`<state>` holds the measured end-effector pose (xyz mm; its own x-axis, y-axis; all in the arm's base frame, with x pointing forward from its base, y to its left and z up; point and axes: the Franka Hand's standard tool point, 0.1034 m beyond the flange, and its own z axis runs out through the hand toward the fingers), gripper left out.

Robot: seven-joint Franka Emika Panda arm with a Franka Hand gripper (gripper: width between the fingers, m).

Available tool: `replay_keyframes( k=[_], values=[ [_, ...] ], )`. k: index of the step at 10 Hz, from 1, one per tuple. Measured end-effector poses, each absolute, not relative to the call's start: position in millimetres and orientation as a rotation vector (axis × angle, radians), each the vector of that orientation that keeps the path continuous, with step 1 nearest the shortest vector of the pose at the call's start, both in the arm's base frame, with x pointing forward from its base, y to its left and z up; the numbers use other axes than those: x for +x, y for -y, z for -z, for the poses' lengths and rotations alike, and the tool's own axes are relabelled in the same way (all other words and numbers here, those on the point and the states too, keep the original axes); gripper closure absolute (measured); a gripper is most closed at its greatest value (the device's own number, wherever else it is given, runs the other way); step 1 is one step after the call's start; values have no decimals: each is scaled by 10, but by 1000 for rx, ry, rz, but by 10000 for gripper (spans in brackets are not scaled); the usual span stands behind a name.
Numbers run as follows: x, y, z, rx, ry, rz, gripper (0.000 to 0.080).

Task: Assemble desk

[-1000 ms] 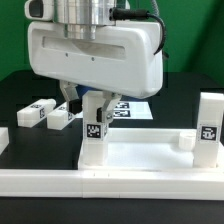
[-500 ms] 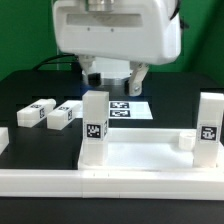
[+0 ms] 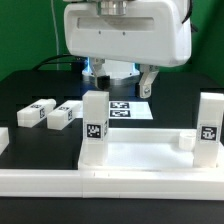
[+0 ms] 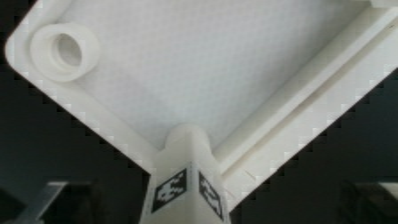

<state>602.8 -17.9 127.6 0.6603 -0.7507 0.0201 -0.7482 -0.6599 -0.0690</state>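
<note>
Exterior view: I see the gripper (image 3: 120, 80) lifted off the upright leg (image 3: 95, 124), jaws now wide apart, so I judge it seated on the tabletop (image 3: 140, 152) corner

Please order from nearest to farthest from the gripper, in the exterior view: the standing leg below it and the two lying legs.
1. Standing leg, just below the gripper.
2. Inner lying leg, to the exterior view's left.
3. Outer lying leg, farthest to that left.
</note>
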Motion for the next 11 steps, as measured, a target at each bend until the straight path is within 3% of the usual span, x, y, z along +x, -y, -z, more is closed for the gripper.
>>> replay_keyframes(
  k=[3, 7, 11],
  values=[
    [5782, 75, -1193, -2706, -1449, 86, 151],
    [5776, 33, -1178, -2576, -1621, 56, 151],
    [5475, -53, -938, -2236, -2070, -41, 151]
  ],
)
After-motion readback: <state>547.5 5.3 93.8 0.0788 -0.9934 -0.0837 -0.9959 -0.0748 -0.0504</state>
